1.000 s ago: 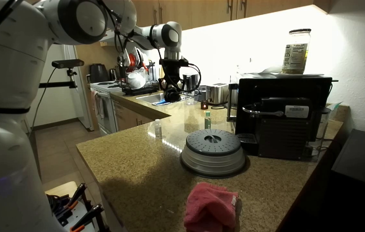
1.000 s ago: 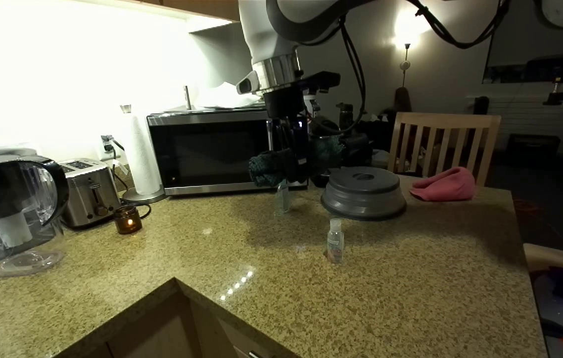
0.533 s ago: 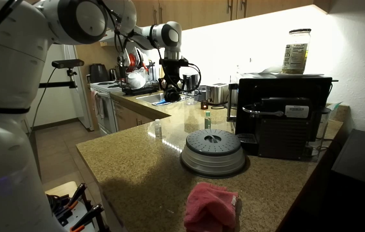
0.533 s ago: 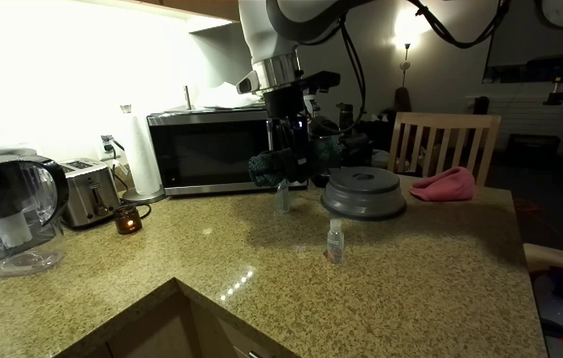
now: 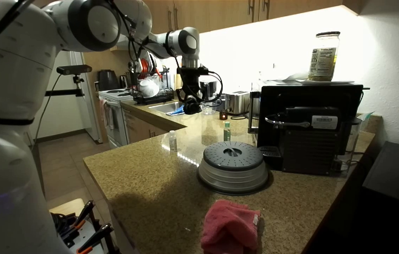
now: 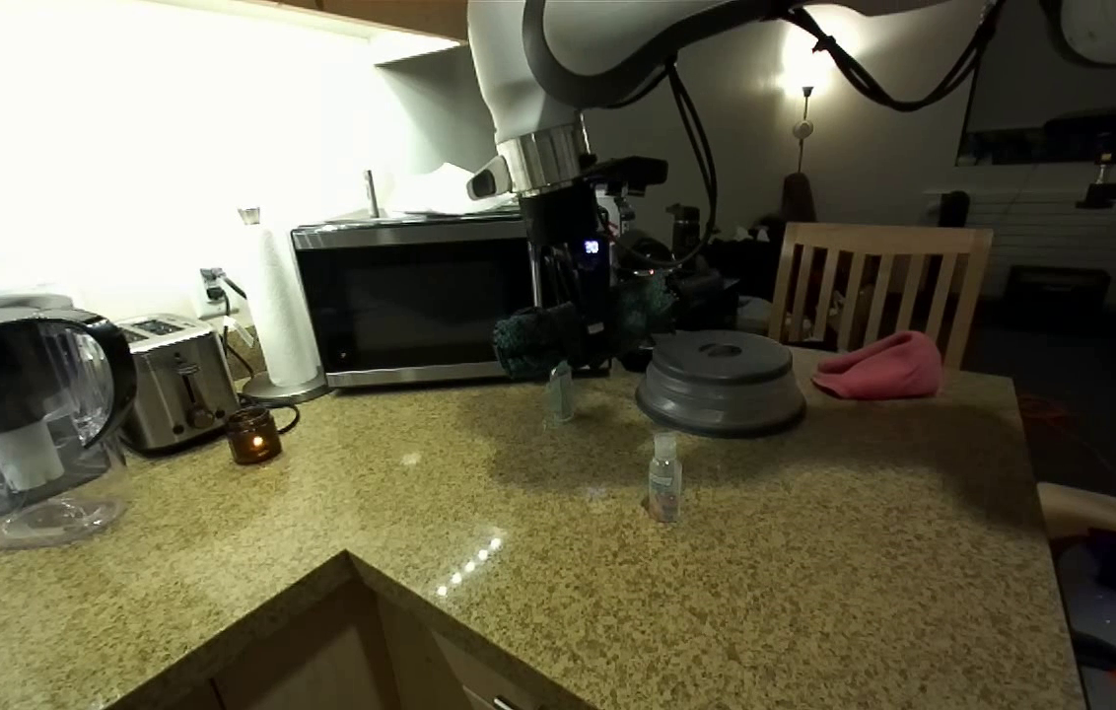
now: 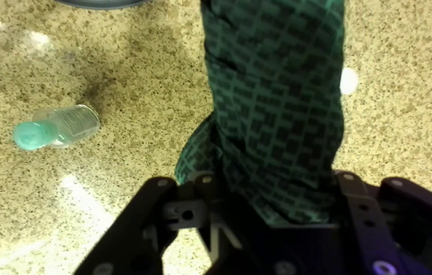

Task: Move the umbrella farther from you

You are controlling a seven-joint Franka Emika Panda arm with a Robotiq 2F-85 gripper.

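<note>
The umbrella is a folded dark green-teal bundle with a brick-like pattern. In the wrist view the umbrella (image 7: 277, 107) runs from between my jaws up to the top edge. My gripper (image 7: 277, 183) is shut on it, with a finger on each side. In an exterior view the umbrella (image 6: 530, 345) lies crosswise in my gripper (image 6: 586, 330), held above the counter, its ends sticking out on both sides. In an exterior view my gripper (image 5: 190, 98) is dark, and the umbrella (image 5: 192, 107) shows only as a dark round end below it.
On the counter (image 6: 814, 592) stand a clear bottle (image 6: 664, 480), a green-capped bottle (image 7: 63, 126), the grey domed lid (image 5: 233, 169) and a pink cloth (image 5: 231, 225). A microwave (image 6: 410, 306), toaster (image 6: 178, 380), candle jar (image 6: 253, 435) and water pitcher (image 6: 16, 424) stand along the wall.
In the last half second my arm has come down slightly with the umbrella still in the gripper. Before that it was still. Other things have not moved.
</note>
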